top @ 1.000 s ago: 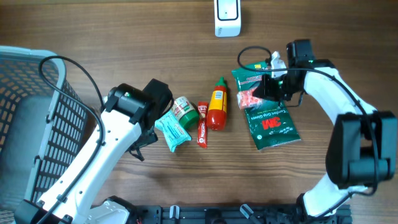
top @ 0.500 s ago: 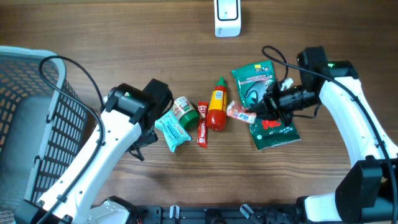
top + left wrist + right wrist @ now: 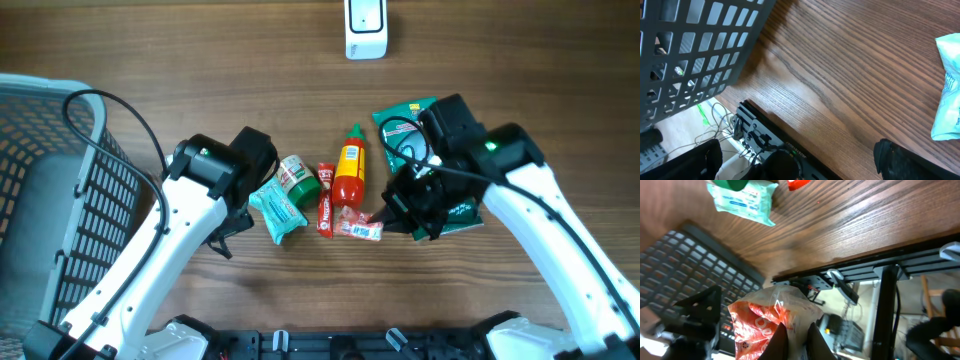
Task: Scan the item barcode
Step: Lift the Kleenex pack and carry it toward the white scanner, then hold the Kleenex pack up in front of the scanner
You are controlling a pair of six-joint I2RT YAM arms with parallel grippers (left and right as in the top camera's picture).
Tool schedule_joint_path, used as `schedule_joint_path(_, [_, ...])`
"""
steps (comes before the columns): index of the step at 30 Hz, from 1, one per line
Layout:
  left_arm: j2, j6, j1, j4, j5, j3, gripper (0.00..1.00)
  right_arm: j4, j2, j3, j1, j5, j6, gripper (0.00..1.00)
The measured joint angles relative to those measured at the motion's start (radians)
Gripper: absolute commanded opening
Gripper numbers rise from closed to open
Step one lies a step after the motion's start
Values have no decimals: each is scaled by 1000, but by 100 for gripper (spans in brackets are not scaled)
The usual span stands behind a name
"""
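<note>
Pinching an orange-and-white snack packet (image 3: 358, 228) between closed fingers, the right gripper (image 3: 388, 220) holds it toward the front edge of the surface (image 3: 200, 60), just beside the red sauce bottle (image 3: 349, 172). The scanner (image 3: 366, 28) stands well apart at the back edge. The left gripper (image 3: 800, 160) gapes wide, empty, beside a pale blue packet (image 3: 277, 210), near the basket (image 3: 40, 120).

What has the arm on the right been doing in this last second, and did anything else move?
The right gripper, shut on the red packet the whole time, carried it from over the green glove pack leftward and back toward the robot, ending just below the sauce bottle. The left arm, basket, scanner and other items stayed put.
</note>
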Motion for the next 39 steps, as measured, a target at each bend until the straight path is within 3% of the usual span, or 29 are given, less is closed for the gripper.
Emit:
schedule_joint_path(5, [0,0,0,0,0,0,100,72,-51,0,0,58,58,4])
schedule_joint_path(8, [0,0,0,0,0,0,100,272,-51,0,1,179,34,4])
schedule_joint_path(12, [-1,0,0,0,0,0,100,596,-50,0,2,468,-86,4])
schedule_joint_path(17, [-1,0,0,2,0,0,100,851,-18,0,2,750,-291,4])
schedule_joint_path(23, [-2,0,0,-1,0,-2,100,1276,237,3,2,887,-614,4])
schedule_joint_path(32, [-2,-3,0,0,0,-3,100,2137,689,6,-17,956,-962,4])
schedule_joint_path(35, [-2,-3,0,0,0,-3,100,2259,779,22,-36,960,-999,4])
schedule_joint_path(39, [-2,-3,0,0,0,-3,100,2242,897,140,-62,947,-1021,4])
